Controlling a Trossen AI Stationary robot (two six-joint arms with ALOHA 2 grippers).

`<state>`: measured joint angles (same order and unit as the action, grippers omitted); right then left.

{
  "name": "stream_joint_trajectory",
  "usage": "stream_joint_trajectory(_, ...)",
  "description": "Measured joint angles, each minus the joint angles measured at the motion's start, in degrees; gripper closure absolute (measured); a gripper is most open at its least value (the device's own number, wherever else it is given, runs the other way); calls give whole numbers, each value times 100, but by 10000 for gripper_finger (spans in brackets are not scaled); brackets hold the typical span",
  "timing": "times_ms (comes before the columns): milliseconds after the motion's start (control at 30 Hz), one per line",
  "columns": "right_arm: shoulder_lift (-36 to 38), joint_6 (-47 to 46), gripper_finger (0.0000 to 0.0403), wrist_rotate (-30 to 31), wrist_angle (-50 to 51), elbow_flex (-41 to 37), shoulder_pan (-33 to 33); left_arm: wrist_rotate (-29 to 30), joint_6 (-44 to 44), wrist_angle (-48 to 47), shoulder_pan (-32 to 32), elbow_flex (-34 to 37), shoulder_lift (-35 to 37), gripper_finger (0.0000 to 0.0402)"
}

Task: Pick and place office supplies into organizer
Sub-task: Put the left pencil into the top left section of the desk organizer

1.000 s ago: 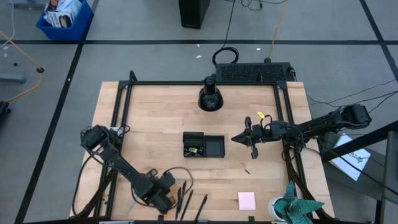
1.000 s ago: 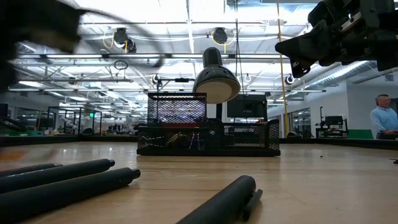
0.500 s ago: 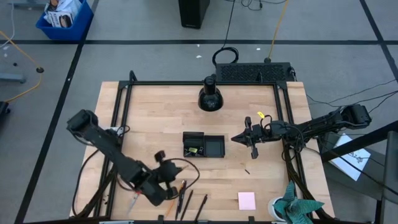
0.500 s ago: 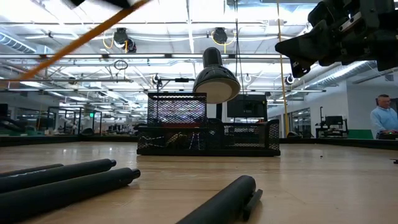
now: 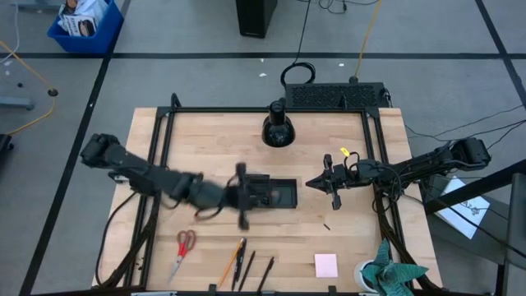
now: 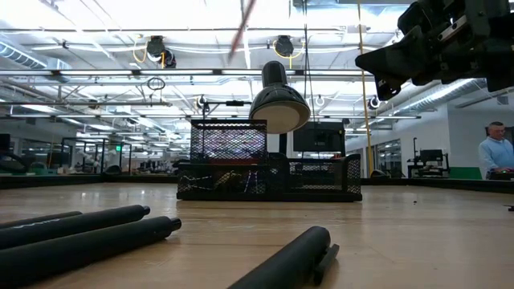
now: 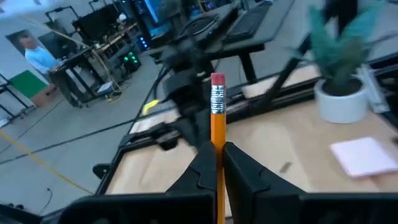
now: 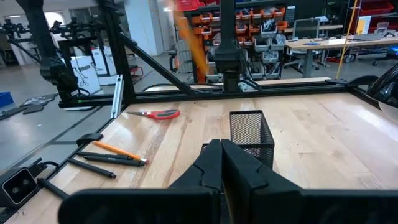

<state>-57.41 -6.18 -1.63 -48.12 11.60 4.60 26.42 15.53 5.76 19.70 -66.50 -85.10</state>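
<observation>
Wooden table (image 5: 205, 148): left tool (image 7: 216, 163) clamped on an orange pencil (image 7: 217, 134), eraser forward; right tool (image 8: 221, 163) together.

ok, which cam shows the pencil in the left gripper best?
Left wrist view: the pencil stands sharp, eraser end out, clamped in the left gripper. High view shows only a motion-blurred streak by the organizer. Low and right wrist views catch blurred orange streaks.
</observation>
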Motion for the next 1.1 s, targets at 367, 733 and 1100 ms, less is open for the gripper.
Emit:
stream_joint_trajectory(367, -1, 95, 403, 0, 85, 0, 0, -2088, -734, 897, -1728, 1108, -55, 390)
stream_joint_trajectory(733, 0, 151, 403, 2, 85, 0, 0, -2359, -1025, 764, -1856, 1621, -44, 393)
stream_joint_trajectory(1100, -1, 281, 403, 35, 39, -1, -4, -2186, -1295, 2020, -1978, 2514, -126, 393)
